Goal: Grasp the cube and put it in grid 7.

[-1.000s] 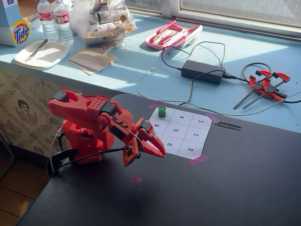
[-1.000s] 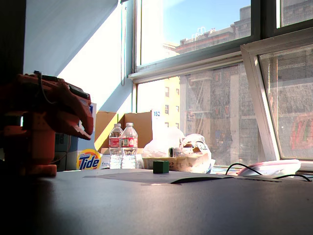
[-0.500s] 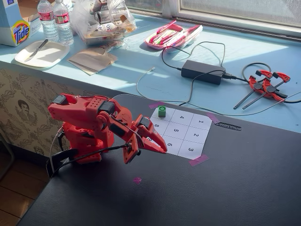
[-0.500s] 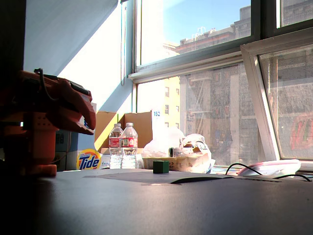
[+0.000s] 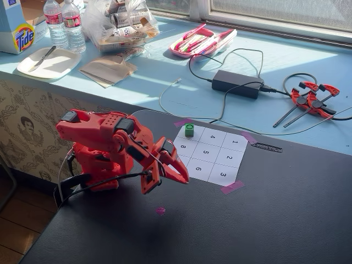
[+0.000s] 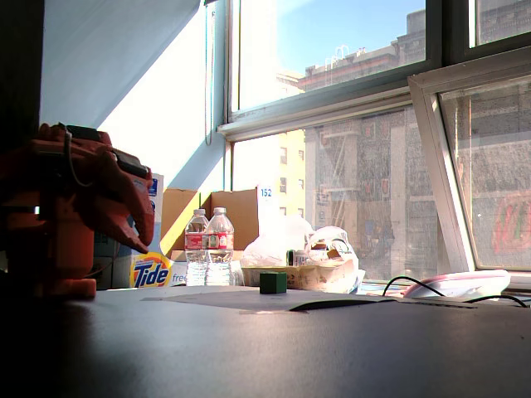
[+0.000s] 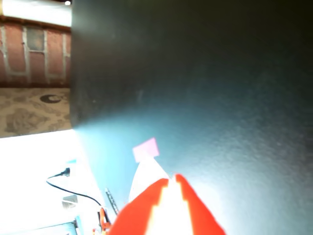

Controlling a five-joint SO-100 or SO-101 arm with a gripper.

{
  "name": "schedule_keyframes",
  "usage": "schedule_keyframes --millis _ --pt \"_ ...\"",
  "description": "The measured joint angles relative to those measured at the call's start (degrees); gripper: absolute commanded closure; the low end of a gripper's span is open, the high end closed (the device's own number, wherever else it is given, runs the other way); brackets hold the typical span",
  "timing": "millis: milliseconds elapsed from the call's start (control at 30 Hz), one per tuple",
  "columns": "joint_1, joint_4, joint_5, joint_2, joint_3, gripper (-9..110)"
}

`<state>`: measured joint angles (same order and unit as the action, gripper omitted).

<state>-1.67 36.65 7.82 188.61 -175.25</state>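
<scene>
- Nothing held in the gripper (image 5: 184, 179): tips seen pressed almost together in the wrist view, with only a bright slit between them, above bare table (image 5: 264, 220).
- Sat folded low beside the red base, at the left of a fixed view, fingers angled down toward the dark top.
- Just beyond the tips, a small pink tape mark (image 5: 160, 210) on a corner of the numbered sheet.
- The numbered sheet (image 5: 220, 159), taped at its corners, with 8, 5, 2, 6, 3, 4 and 1 readable.
- At its far corner, the cube (image 5: 189, 130), upright and resting on the cell beside 4 and next to 8. Judged to be grid 7 (image 5: 197, 132), though no digit could be read there with the cube on it.
- Well apart from the gripper, with no contact between the two.
- Placement judged already satisfied as things lay, which left only a clean standoff.
- Best handled by keeping the fingers away from the sheet, avoiding any low sweep across it that might nudge so light a block over a cell line, and checking that all four edges lay inside the cell.
- Behind the sheet, a power brick (image 5: 236, 83) and loose cables; worth staying clear of those too.
</scene>
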Motion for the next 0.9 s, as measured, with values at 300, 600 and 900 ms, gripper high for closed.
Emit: schedule_keyframes --millis 300,600,900 --pt "0.00 6.94 -0.53 0.00 0.00 101" --pt "0.00 7.91 -0.53 0.00 0.00 101" --pt "-0.62 7.91 -0.53 0.00 0.00 101"
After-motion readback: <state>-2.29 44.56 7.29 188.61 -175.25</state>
